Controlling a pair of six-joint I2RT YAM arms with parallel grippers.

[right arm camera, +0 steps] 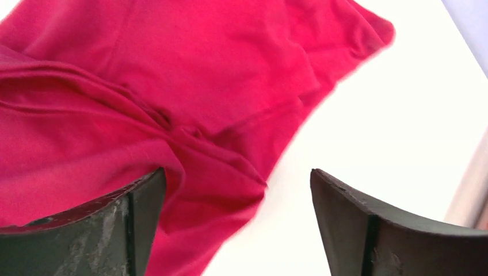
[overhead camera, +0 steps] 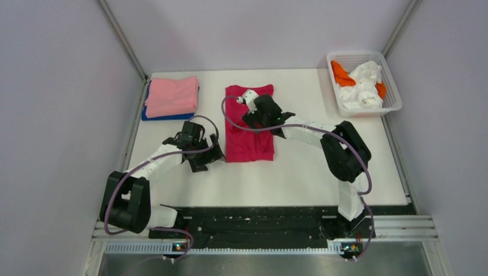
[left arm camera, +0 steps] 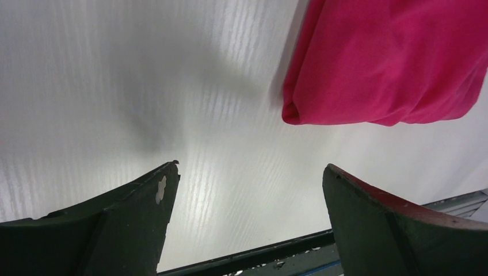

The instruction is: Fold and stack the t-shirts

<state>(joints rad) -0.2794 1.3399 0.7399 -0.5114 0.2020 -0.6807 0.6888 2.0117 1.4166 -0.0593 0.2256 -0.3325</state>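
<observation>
The crimson t-shirt (overhead camera: 249, 123) is laid mid-surface (overhead camera: 311, 172), folded lengthwise, judged ready for a cross-fold. The right end effector (right arm camera: 237, 172) is spread above it, gripping nothing. The left end effector (left arm camera: 247, 172) is spread beside its near corner.

- In the top view we look down from above and behind the arm bases (overhead camera: 167, 218), which sit at the bottom edge. We are far enough off to take in the whole table (overhead camera: 299, 172).
- In the left wrist view we hang low over the table, looking out between the left fingers (left arm camera: 132, 218). A folded end of the red shirt (left arm camera: 391, 63) lies upper right, and a dark rail (left arm camera: 259, 256) crosses the bottom.
- In the right wrist view we are very close, facing down on the red shirt, which fills most of the frame above the right fingers (right arm camera: 368, 224).
- We see the red shirt and the white table in all three views. The top view also shows the left gripper (overhead camera: 210, 155) just beside the shirt and the right gripper (overhead camera: 257, 119) over it.
</observation>
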